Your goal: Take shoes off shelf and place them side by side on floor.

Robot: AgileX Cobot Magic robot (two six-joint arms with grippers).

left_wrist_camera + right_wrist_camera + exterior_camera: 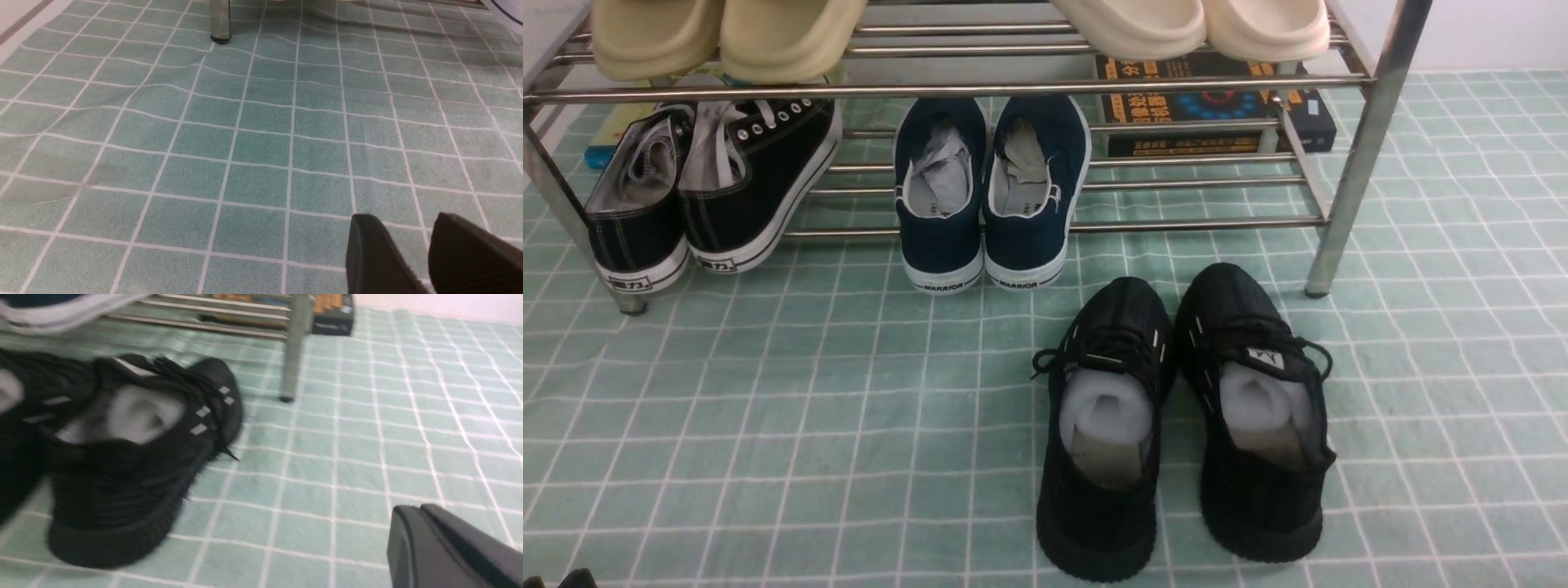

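Both black knit shoes stand side by side on the teal grid floor [768,425], toes toward the shelf [1364,147]: the left shoe [1104,457] and the right shoe [1258,441], grey-white stuffing showing in each. The right wrist view shows the right shoe [135,457] blurred, apart from my right gripper [412,512], whose fingers are pressed together with nothing between them. My left gripper [404,222] hangs over bare floor [253,143] with a gap between its fingers, holding nothing. Only my left gripper's fingertips show in the front view.
On the lower tier sit navy WARRIOR sneakers [992,188] and black canvas sneakers [715,184]; cream slippers [1192,24] rest on top. A dark book box [1217,114] lies behind. Chrome legs [220,22] [292,355] stand near each gripper.
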